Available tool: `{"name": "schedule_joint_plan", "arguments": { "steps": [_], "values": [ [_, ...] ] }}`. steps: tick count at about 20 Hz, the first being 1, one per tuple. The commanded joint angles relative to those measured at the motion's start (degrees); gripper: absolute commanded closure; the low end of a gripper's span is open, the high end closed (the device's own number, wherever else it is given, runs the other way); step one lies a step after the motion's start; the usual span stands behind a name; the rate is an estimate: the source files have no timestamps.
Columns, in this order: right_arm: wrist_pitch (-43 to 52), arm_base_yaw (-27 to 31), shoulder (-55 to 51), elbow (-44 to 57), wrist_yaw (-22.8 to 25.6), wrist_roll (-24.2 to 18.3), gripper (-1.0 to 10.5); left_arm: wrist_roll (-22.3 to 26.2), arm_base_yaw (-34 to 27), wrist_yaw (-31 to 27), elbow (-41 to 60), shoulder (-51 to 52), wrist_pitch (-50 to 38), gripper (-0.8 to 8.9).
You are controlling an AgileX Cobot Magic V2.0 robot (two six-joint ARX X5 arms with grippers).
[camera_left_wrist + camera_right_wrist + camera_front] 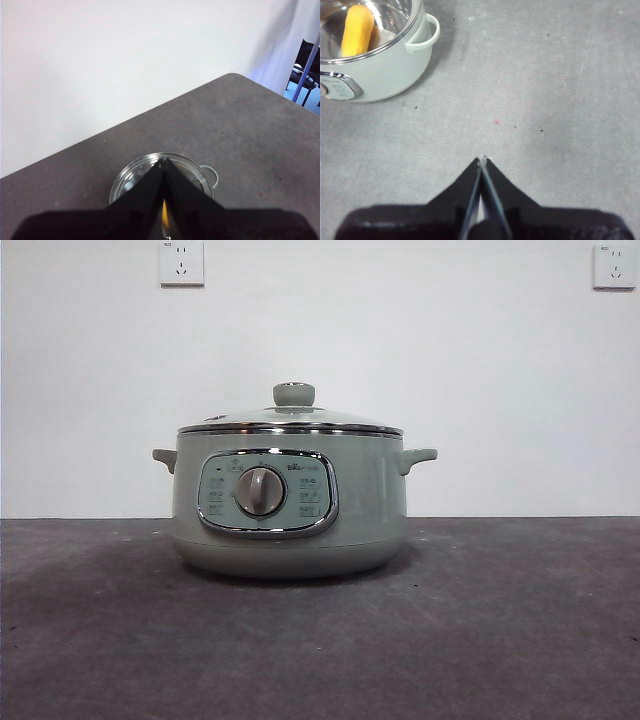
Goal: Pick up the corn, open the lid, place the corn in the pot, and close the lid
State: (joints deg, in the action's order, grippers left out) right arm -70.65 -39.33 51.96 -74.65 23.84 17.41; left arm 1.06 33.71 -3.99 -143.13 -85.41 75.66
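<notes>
The sage-green pot (290, 530) stands mid-table with the glass lid (290, 420) seated on its rim, knob (294, 394) on top. Inside the pot the yellow corn (357, 30) lies on the shiny bottom, in the right wrist view. No arm shows in the front view. My left gripper (163, 161) hangs shut and empty high over the lid (135, 177), a sliver of yellow showing between its jaws. Over bare table beside the pot (385, 70), on its handle (427, 35) side, my right gripper (482, 160) is shut and empty.
The dark grey table (500, 640) runs back to a white wall with two sockets (181, 262) (614, 265). Its rounded far corner (232, 75) shows in the left wrist view, with a dark chair and blue pole (306, 65) beyond it.
</notes>
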Motion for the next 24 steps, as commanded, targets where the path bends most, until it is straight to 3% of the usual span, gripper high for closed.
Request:
{"name": "schedule_joint_plan", "arguments": {
  "steps": [1,2,4,8,12,16,21,24],
  "values": [
    [0.3,0.0,0.0,0.5,0.2,0.6,9.5,0.5,0.1,-0.1,0.1,-0.5,-0.1,8.17],
    [0.3,0.0,0.0,0.5,0.2,0.6,9.5,0.9,0.1,-0.1,0.1,-0.9,-0.1,8.17],
    [0.3,0.0,0.0,0.5,0.2,0.6,9.5,8.2,0.1,-0.7,0.1,-1.4,-0.1,8.17],
    [0.3,0.0,0.0,0.5,0.2,0.6,9.5,11.3,-2.9,-0.7,0.7,-1.7,-0.1,8.16],
    [0.3,0.0,0.0,0.5,0.2,0.6,9.5,9.0,-11.9,0.1,9.3,2.3,-0.1,8.17],
    [0.3,0.0,0.0,0.5,0.2,0.6,9.5,10.1,-19.8,0.1,35.9,15.0,-5.0,8.16],
    [0.3,0.0,0.0,0.5,0.2,0.6,9.5,8.8,-30.7,0.2,83.1,39.5,-40.5,8.16],
    [0.3,0.0,0.0,0.5,0.2,0.6,9.5,5.4,-33.2,1.9,107.5,51.9,-59.8,8.16]
  ]
}}
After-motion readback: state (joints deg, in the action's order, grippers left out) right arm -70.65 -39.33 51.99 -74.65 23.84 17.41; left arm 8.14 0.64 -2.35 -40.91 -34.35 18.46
